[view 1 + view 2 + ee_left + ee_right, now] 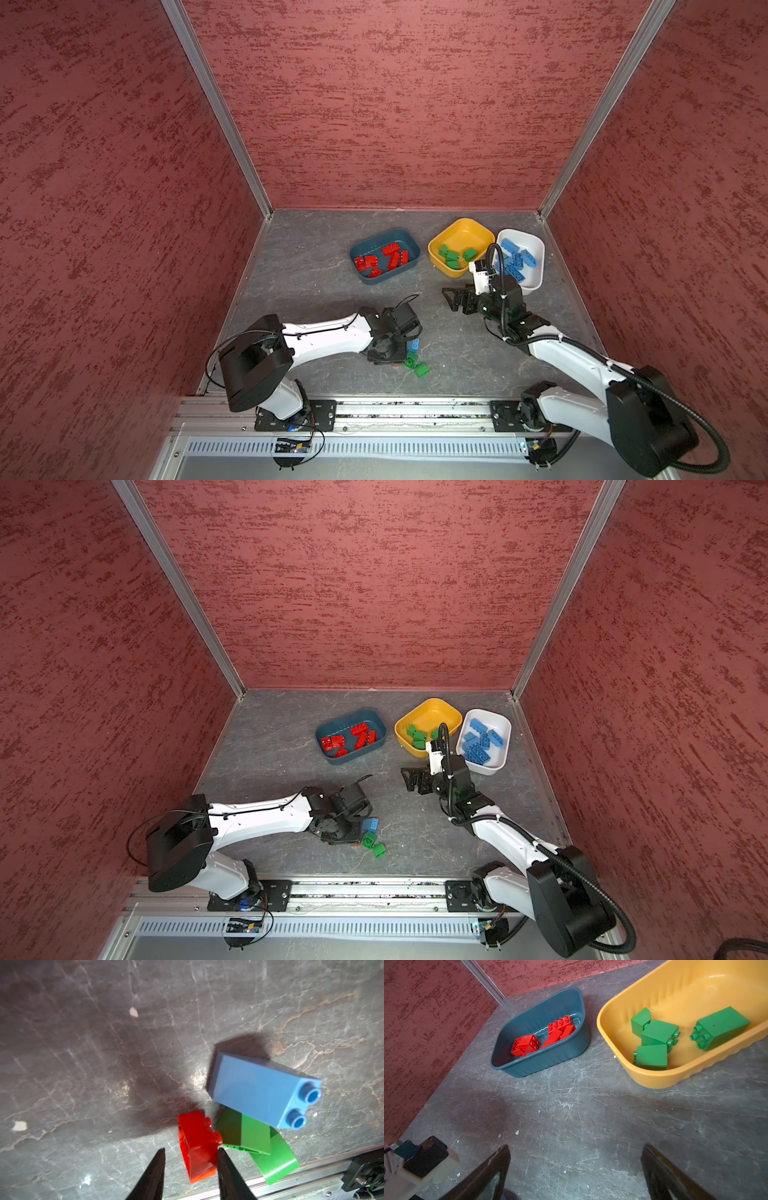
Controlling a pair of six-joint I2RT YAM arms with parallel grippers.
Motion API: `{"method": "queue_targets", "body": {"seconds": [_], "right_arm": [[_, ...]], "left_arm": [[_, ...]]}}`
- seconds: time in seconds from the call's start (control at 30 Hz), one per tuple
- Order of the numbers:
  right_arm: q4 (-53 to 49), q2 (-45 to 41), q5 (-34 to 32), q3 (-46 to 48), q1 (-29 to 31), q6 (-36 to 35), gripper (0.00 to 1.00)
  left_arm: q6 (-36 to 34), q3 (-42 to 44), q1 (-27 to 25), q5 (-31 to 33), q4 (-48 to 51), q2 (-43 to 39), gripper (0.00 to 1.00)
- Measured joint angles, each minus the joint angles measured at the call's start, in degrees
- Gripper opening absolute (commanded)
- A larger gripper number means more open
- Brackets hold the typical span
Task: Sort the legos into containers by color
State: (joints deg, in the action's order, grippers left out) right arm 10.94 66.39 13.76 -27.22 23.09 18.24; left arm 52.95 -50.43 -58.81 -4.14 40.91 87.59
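The red brick (197,1147) lies askew on the table (104,1064), near the front rail, and it is the piece in hand. The left gripper (191,1149) brackets it with its jaws narrowly parted. One finger (226,1167) touches the brick's side and a strip of table shows at the other, so nothing is clamped yet.

Pressed against the red brick is a green brick (245,1132), with a second green brick (274,1159) under it and a blue brick (259,1093) overlapping both.

Farther back the teal tub (374,240) holds only red bricks, the yellow tub (463,232) only green and the white tub (534,241) only blue. The right gripper (576,1147) hovers empty and spread wide in front of the yellow tub.

The likely trouble is the squeeze itself — the brick sits crooked between the fingers, so closing may twist it out instead of seating it. The finger on the crowded side could also catch the green brick and drag it along, or shove the cluster toward the rail. A shallow, off-centre hold might let go on the way to the teal tub.
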Motion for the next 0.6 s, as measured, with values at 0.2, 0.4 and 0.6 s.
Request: {"method": "queue_targets", "body": {"seconds": [0.2,0.4,0.6], "right_arm": [[-0.09,2.36,-0.04,-0.31,1.40,-0.17,0.99],[-1.05,2.91,0.20,-0.81,4.35,-1.01,0.99],[-3.06,2.93,1.36,-0.74,10.21,-3.23,0.98]], "left_arm": [[-1.09,-0.42,-0.02,0.07,0.37,4.09,0.35],[-1.95,-1.75,-0.04,0.81,1.46,5.79,0.16],[-2.40,-0.55,0.74,4.20,0.98,1.95,0.05]]}}
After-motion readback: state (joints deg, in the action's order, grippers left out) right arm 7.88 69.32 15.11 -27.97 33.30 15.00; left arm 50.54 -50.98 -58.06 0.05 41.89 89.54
